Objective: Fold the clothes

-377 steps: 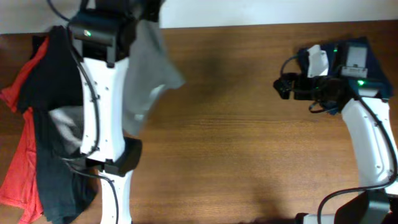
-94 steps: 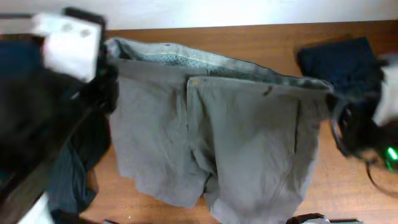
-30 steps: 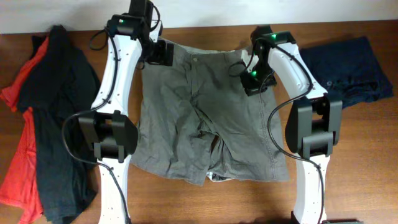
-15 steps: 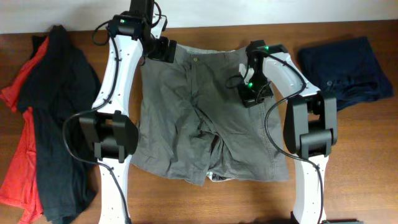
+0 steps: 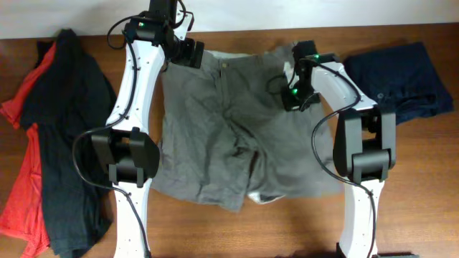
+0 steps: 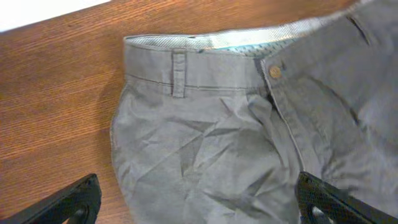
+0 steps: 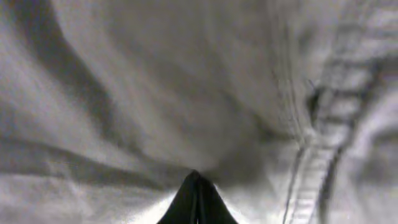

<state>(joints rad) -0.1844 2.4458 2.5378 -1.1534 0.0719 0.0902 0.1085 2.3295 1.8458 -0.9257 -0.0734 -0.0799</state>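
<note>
The taupe-grey shorts (image 5: 229,136) of the clothes lie spread flat in the middle of the table, waistband at the far edge. My left gripper (image 5: 195,55) hovers open over the waistband's left corner. In the left wrist view its gripper (image 6: 199,210) straddles creased cloth below the belt loop and button (image 6: 274,72). My right gripper (image 5: 290,100) sits on the shorts' upper right part. In the right wrist view that gripper (image 7: 194,198) is shut on a pinch of grey fabric (image 7: 155,93) whose folds run to the tip.
A navy garment (image 5: 398,79) lies folded at the right, close to the right arm. A black garment (image 5: 61,143) over a red one (image 5: 21,193) lies in a heap along the left side. Bare wooden table (image 5: 416,186) shows at the front right.
My right gripper came down and shut on the shorts. The left gripper came down and opened.
</note>
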